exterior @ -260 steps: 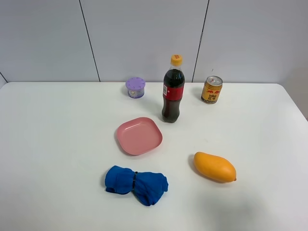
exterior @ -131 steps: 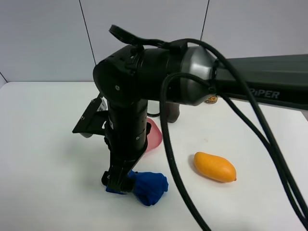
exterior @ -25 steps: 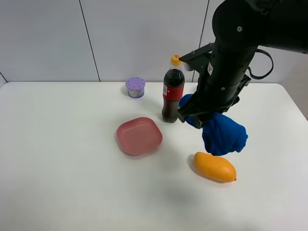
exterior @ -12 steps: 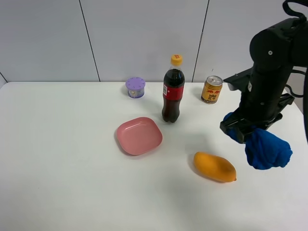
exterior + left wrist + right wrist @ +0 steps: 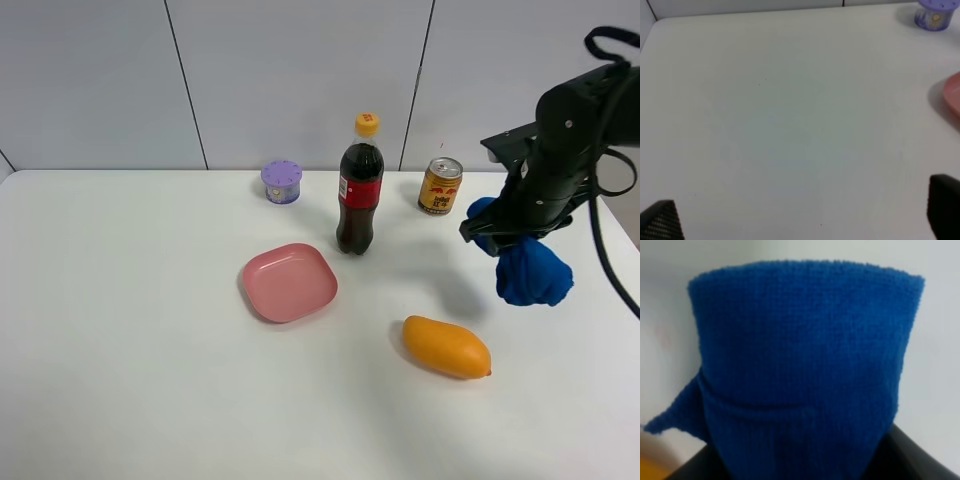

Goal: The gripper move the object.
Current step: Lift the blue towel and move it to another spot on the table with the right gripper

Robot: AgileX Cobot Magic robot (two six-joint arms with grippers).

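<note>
Right claw (image 5: 497,238) over white tabletop (image 5: 130,330), clamped on blue cloth (image 5: 533,275); cloth hangs clear of the surface, to the right of mango (image 5: 446,346) and can (image 5: 440,186). Left claw (image 5: 802,212): tips wide apart, apparently empty; only the tips show.

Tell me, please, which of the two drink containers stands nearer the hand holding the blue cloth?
The gold can: it stands close beside the right hand and its blue cloth, while the taller cola bottle is farther away.
</note>
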